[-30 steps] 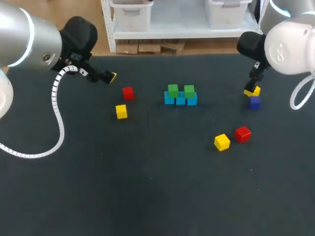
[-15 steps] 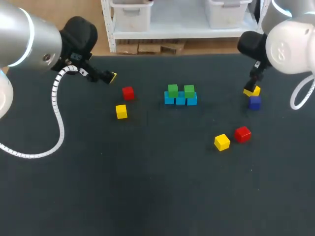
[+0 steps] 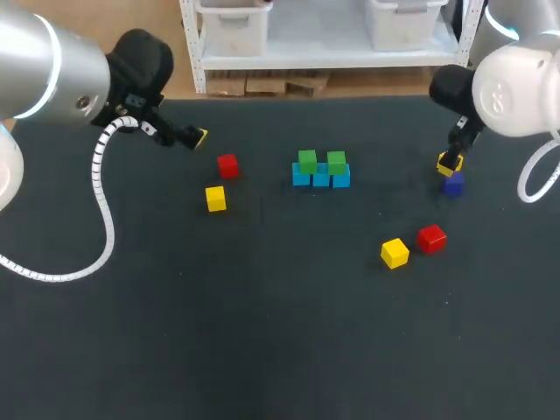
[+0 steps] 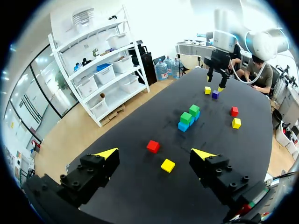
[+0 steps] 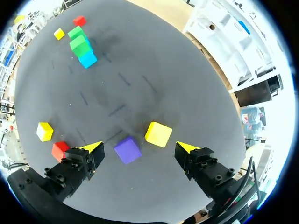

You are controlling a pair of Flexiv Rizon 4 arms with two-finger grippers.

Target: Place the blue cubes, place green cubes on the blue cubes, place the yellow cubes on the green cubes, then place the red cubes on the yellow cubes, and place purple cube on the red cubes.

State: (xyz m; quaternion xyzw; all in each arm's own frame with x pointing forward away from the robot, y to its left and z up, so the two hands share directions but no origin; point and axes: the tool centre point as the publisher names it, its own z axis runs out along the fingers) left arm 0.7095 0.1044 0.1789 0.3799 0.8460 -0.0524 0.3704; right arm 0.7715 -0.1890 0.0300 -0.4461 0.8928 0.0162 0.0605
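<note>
Gripper (image 5: 138, 146) of right arm hovers open over purple cube (image 5: 127, 150).

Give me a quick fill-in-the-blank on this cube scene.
The cubes stacked on the blue cubes are ___. The cube next to the purple cube by the right claw is ___. The left claw is ___ and holds nothing. The number of red cubes on the table is ___.
Missing: green; yellow; open; two.
</note>
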